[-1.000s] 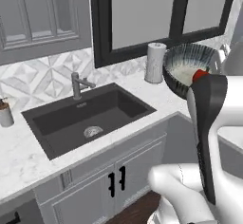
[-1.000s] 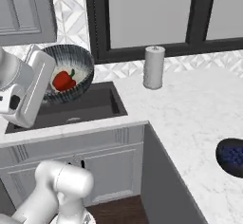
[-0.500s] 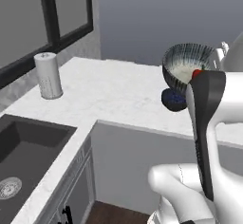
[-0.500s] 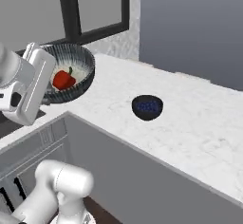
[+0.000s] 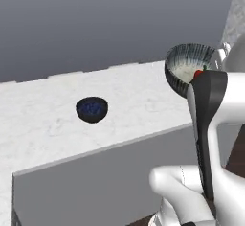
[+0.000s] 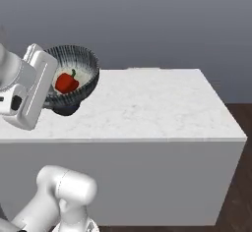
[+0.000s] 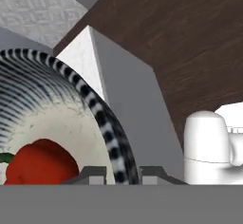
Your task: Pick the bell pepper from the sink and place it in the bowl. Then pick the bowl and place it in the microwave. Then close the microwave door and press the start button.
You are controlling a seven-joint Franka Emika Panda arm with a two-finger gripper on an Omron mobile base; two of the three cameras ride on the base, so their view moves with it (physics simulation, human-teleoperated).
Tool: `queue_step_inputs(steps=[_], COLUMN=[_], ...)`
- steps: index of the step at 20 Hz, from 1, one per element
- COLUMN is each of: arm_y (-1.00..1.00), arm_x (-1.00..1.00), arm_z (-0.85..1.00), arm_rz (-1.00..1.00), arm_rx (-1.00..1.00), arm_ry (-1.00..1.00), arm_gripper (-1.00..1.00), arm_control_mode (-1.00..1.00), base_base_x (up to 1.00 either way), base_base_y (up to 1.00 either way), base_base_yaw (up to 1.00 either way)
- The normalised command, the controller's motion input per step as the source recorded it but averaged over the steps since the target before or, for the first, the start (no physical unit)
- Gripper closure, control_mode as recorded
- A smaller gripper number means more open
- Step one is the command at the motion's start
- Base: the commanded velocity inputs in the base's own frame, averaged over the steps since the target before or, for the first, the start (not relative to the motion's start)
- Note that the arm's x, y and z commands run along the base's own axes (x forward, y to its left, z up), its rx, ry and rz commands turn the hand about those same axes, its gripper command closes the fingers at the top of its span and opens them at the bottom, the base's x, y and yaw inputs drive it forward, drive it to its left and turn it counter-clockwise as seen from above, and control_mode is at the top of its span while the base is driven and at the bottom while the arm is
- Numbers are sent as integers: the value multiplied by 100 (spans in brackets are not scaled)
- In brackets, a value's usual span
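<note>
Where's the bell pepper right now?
The bell pepper lies inside the bowl, which the gripper holds by its rim above the white counter, at the left of the right base view.

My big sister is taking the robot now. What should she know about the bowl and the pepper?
Hand: shut on the rim of the bowl, holding it up in the air, tilted, at the counter's edge.
Bell pepper: lying inside the bowl.
A small dark blue bowl sits on the counter; leave it alone.
Done: pepper is in the bowl, and the bowl is picked up.
Left: put the bowl in the microwave, close its door, press start.
</note>
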Motion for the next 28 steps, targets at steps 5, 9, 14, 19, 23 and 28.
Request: queue_step_inputs(steps=[5, 9, 14, 19, 23, 28], arm_y=[0, 0, 0, 0, 0, 0], arm_x=[0, 0, 0, 0, 0, 0], arm_z=[0, 0, 0, 0, 0, 0], arm_rz=[0, 0, 0, 0, 0, 0], arm_rx=[0, 0, 0, 0, 0, 0], arm_ry=[0, 0, 0, 0, 0, 0], arm_gripper=[100, 100, 100, 100, 100, 100], arm_control_mode=[100, 100, 100, 100, 100, 100], base_base_x=[0, 0, 0, 5, 60, 94], base_base_y=[0, 0, 0, -35, -84, -69], base_base_yaw=[-100, -100, -100, -84, -57, -32])
